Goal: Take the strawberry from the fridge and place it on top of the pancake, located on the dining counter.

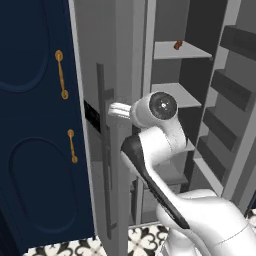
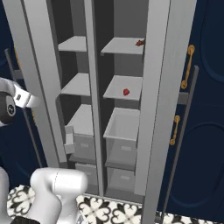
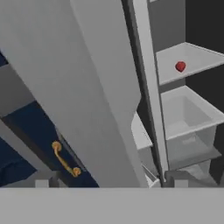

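Inside the open fridge [image 2: 153,87], the strawberry [image 2: 126,92] lies alone on a middle shelf [image 2: 131,85] of the right-hand compartment, above a grey drawer [image 2: 122,135]. Meanwhile the gripper [image 3: 109,180] has its jaws spread wide with nothing between them, straddling the grey door's [image 3: 87,87] edge; the strawberry sits well beyond, up and right.
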Robot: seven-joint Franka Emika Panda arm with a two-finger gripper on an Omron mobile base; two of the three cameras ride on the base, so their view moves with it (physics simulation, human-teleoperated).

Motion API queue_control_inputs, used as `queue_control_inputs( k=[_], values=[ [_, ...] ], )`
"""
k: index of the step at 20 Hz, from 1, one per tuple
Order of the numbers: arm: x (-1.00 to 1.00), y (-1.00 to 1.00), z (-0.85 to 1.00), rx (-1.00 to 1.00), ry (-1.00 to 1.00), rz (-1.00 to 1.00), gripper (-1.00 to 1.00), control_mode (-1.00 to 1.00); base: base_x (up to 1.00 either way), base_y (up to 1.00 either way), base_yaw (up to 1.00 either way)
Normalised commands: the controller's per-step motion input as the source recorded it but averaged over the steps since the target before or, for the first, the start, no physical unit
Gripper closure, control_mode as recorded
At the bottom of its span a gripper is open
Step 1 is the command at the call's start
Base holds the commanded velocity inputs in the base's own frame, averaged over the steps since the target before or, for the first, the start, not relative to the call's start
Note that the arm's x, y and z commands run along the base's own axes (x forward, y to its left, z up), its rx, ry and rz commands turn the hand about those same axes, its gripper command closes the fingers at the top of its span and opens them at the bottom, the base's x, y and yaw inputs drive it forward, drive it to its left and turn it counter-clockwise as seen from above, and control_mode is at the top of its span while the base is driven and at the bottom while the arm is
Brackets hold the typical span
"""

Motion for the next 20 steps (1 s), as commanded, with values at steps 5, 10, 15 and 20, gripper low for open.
queue_control_inputs(
  k=[5, 10, 15, 20],
  values=[
    [-0.58, -0.93, 0.13, 0.31, 0.11, -0.05, -1.00, -1.00, 0.00, 0.00, 0.00],
    [-0.14, -0.74, 0.20, 0.23, 0.15, -0.02, -1.00, -1.00, 0.00, 0.00, 0.00],
    [0.31, -0.42, 0.11, 0.18, 0.15, 0.00, -1.00, -1.00, 0.00, 0.00, 0.00],
    [0.74, -0.04, 0.00, 0.22, 0.04, 0.00, -1.00, -1.00, 0.00, 0.00, 0.00]
  ],
)
